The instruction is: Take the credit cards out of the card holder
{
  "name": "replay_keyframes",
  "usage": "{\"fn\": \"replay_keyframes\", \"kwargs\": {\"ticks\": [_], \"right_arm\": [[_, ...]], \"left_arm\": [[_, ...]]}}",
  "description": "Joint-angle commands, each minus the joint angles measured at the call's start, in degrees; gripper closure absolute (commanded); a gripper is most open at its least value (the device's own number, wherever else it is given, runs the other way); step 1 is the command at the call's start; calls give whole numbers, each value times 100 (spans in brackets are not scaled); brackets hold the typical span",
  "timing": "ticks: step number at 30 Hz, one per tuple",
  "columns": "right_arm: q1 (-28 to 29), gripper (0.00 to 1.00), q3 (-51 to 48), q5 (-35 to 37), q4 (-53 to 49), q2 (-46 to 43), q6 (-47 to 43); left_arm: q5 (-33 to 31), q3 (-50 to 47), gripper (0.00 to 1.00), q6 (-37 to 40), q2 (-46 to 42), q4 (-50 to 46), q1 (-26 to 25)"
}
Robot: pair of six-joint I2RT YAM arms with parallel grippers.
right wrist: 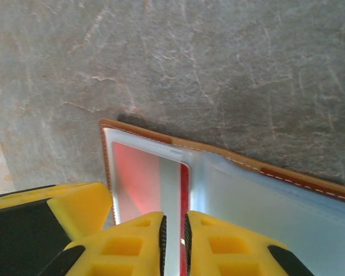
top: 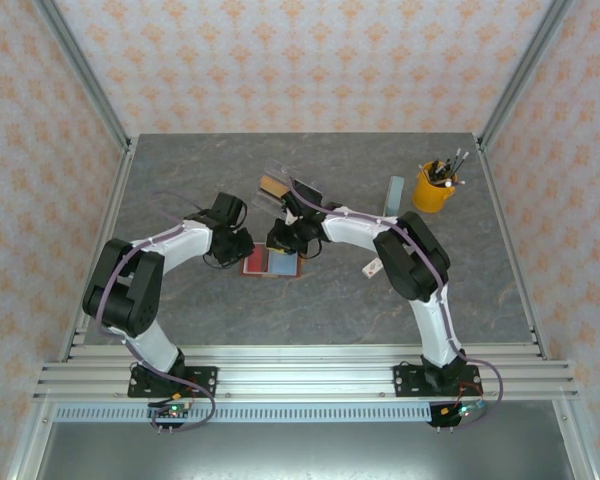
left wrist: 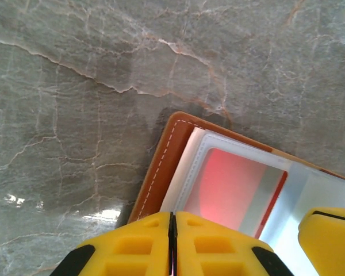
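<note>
Card holder (top: 270, 263) lies open and flat mid-table, between your two grippers: stitched tan leather rim, glossy clear-fronted blue-grey pockets, and a red card (left wrist: 230, 184) with a pale stripe seated in its left pocket. Your left gripper (left wrist: 172, 230) has its moulded yellow fingers pressed together, a hairline seam between them, over the holder's left edge; contact not resolvable. Your right gripper (right wrist: 175, 241) stands at a thin slit above the card's stripe; you cannot tell whether it pinches anything. Table (top: 180, 180) is veined grey stone-look.
</note>
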Motion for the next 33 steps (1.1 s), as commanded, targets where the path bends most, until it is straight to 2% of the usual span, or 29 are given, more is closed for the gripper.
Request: {"fn": "replay_keyframes", "kwargs": {"ticks": [1, 17, 33], "right_arm": [[40, 82, 232, 35, -370, 191, -23], [49, 84, 326, -404, -207, 357, -113], [49, 88, 354, -526, -92, 428, -68]], "left_arm": [[-218, -106, 89, -60, 67, 31, 12], [-209, -476, 92, -157, 254, 201, 12], [-130, -524, 92, -175, 265, 250, 12]]}}
